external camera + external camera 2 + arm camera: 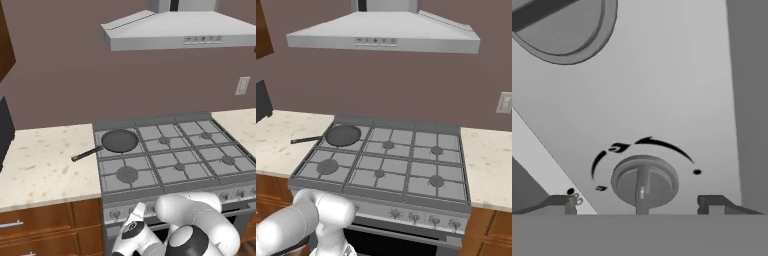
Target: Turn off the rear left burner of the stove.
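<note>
The stove (175, 191) is a wide gray range with six grated sections. Its rear left burner (100, 153) carries a dark frying pan (120, 140) whose handle points left over the counter; the same burner (366, 131) and pan (343, 135) show from the right side. My hand hangs low before the knob panel (115, 214). In the hand view my gripper (638, 204) is open, and its two fingertips (562, 202) flank a round gray knob (644, 181) without touching it. A second knob (562, 30) sits at the upper left.
Speckled counters (45, 165) flank the stove on both sides, with wood cabinets (45, 225) below. A steel range hood (175, 30) hangs overhead. A wall outlet (242, 85) is at the right, and a dark appliance (4, 130) stands at the far left.
</note>
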